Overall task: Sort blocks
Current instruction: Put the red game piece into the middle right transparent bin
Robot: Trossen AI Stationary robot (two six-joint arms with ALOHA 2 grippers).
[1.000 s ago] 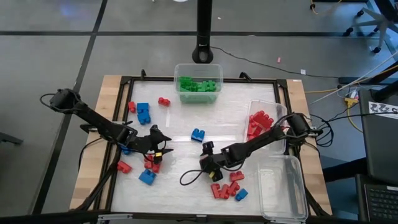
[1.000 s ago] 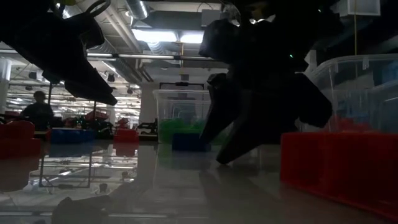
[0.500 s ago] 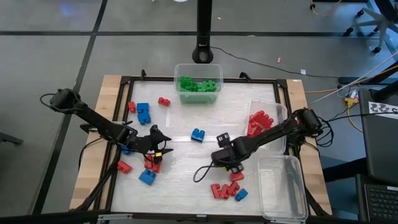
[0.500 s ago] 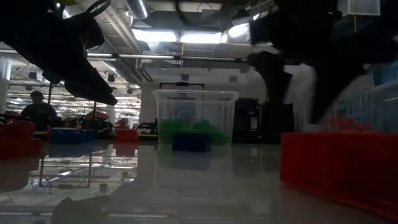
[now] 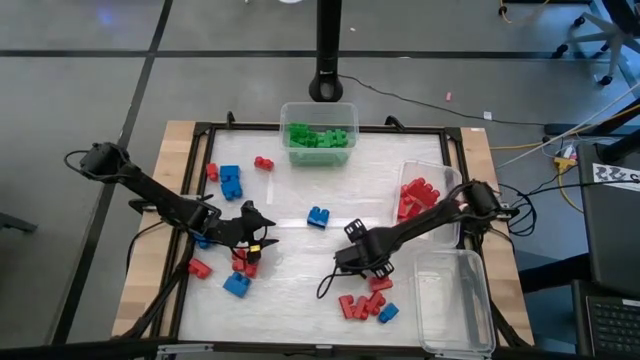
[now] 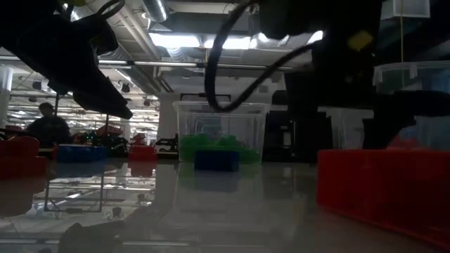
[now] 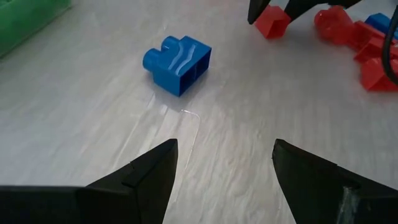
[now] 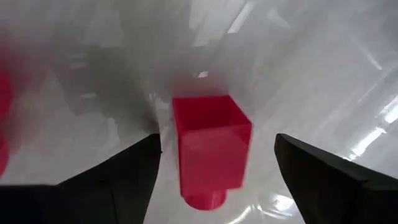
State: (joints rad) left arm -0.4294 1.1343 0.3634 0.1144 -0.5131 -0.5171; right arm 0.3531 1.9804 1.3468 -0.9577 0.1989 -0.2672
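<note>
A red block (image 8: 208,146) lies between the right gripper (image 5: 366,262)'s wide, empty jaws, its long axis running toward the camera, while the left gripper (image 5: 262,232) waits open.

Around the tub of blocks (image 5: 319,134) at the table's (image 5: 300,200) far edge, loose blocks (image 5: 231,182) are lying scattered nearer, with two tubs (image 5: 455,300) sitting to its right.

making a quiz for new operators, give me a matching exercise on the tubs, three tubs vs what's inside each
Things:
1. tub at the table's far edge
2. upper tub on the right
3. lower tub on the right

Contents:
A. red blocks
B. nothing visible
C. green blocks

Pairs: 1-C, 2-A, 3-B
</note>
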